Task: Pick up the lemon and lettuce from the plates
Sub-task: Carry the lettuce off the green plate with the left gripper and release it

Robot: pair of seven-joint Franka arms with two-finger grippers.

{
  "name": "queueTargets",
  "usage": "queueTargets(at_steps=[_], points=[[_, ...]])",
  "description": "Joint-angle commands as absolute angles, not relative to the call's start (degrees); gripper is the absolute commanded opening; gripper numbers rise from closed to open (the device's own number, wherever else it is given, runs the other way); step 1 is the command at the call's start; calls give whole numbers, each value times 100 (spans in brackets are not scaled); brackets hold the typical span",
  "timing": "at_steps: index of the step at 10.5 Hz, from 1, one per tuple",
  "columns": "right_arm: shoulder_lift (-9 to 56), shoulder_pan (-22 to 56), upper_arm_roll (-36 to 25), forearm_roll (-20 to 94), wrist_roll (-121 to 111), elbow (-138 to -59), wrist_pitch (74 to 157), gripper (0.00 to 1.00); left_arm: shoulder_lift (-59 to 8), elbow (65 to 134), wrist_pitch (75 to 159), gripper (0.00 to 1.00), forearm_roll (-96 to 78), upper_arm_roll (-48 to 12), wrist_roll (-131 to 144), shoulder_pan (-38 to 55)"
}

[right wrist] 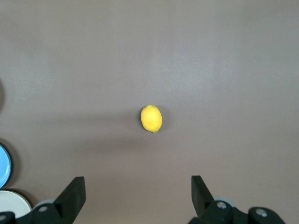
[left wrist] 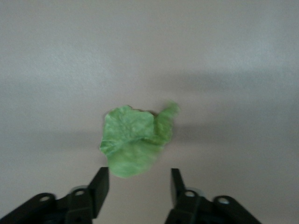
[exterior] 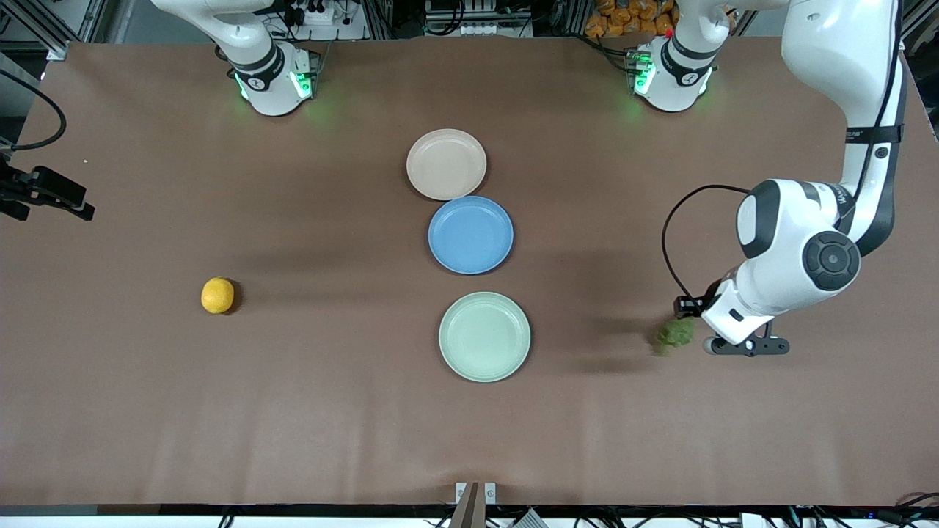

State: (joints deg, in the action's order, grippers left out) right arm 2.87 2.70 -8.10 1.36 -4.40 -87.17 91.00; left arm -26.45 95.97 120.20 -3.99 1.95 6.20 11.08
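The right jaws stand wide apart, the left jaws are half open and still opening, and both hold nothing. The left gripper (left wrist: 135, 186) hangs over the wrinkly green lettuce leaf (left wrist: 135, 140), which is falling toward the brown table cloth (exterior: 220, 411) at the right of the front frame (exterior: 675, 334), off any plate. The right gripper (right wrist: 135, 196) is over the small dimpled yellow lemon (right wrist: 151, 118), which sits on the cloth at the left of the front frame (exterior: 218, 295). In the middle of the front frame, 3 round shallow plates run in a column, all bare: the beige-cream plate (exterior: 446, 163) uppermost, the blue plate (exterior: 470, 235) touching its lower edge, the pale mint green plate (exterior: 484, 336) lowest, apart from the blue.
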Motion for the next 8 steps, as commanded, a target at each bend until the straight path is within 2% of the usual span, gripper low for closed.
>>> queueTargets(at_steps=[1, 4, 8], points=[[211, 334, -817, 229, -352, -8675, 9026, 100, -2356, 9686, 11804, 100, -431, 202, 519, 1116], [211, 518, -861, 158, -352, -8648, 9009, 100, -2032, 9650, 11286, 100, -431, 202, 589, 1081], [211, 519, -835, 149, -352, -8648, 8991, 100, -899, 9694, 10584, 100, 6, -8, 510, 686]])
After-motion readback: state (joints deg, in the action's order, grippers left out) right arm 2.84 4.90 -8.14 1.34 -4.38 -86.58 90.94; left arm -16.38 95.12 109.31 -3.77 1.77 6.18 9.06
